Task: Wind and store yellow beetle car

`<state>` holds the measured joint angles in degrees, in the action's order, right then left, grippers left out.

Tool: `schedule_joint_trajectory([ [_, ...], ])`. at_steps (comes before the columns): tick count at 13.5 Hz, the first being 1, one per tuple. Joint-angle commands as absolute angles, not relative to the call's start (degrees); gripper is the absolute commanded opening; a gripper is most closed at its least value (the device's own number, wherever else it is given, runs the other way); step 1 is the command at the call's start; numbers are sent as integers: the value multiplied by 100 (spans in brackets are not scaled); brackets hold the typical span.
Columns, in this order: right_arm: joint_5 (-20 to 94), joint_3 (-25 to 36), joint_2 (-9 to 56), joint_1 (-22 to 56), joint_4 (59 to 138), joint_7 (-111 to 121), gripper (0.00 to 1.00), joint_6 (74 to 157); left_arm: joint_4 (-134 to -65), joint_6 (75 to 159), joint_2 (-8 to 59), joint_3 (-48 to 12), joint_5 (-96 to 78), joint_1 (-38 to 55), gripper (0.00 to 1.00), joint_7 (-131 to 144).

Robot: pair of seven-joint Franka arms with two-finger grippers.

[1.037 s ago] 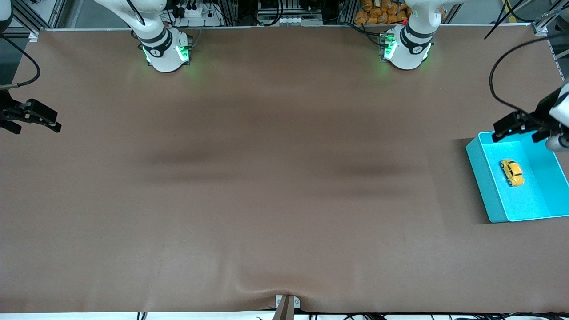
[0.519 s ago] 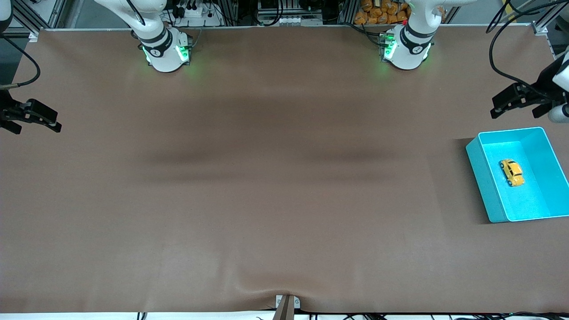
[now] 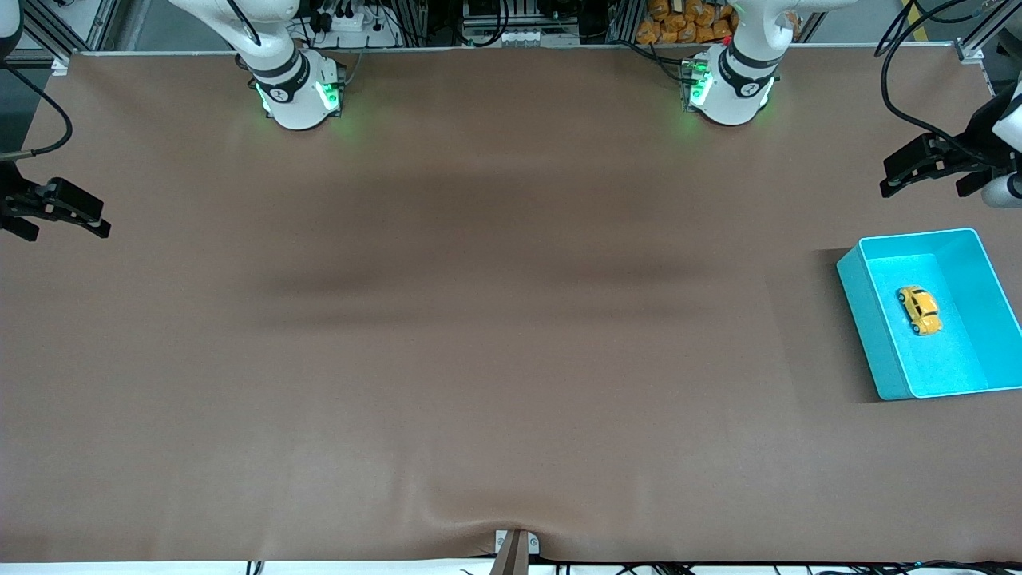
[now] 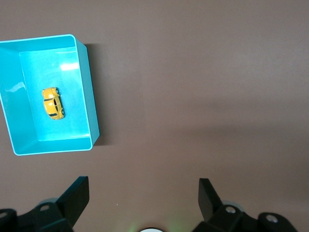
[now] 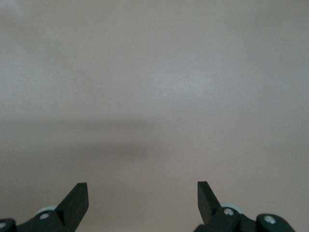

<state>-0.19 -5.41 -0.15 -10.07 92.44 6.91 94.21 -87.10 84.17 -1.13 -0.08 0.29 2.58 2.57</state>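
Yellow beetle car (image 3: 919, 310) lies inside the turquoise bin (image 3: 866, 319) at the left arm's end of the desk (image 3: 511, 319). Left pincer (image 3: 930, 169) hovers spread, empty, nearest it. Right pincer (image 3: 56, 214) waits spread, well apart.

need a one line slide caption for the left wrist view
Yellow beetle car resting inside the turquoise bin on the brown table, with the open, empty left claw up above bare tabletop beside the bin.

yellow beetle car (image 3: 919, 310), upright, inside turquoise bin (image 3: 868, 319)
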Motion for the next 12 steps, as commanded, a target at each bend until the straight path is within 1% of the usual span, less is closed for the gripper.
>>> schedule_joint_trajectory([
  [1,70,-545,53,-1028,9132,624,100,9334,-8613,8271,-132,26,-53,290,100,229],
  [12,70,-536,62,-1046,9141,633,100,9316,-8605,8253,-123,26,-105,299,100,237],
])
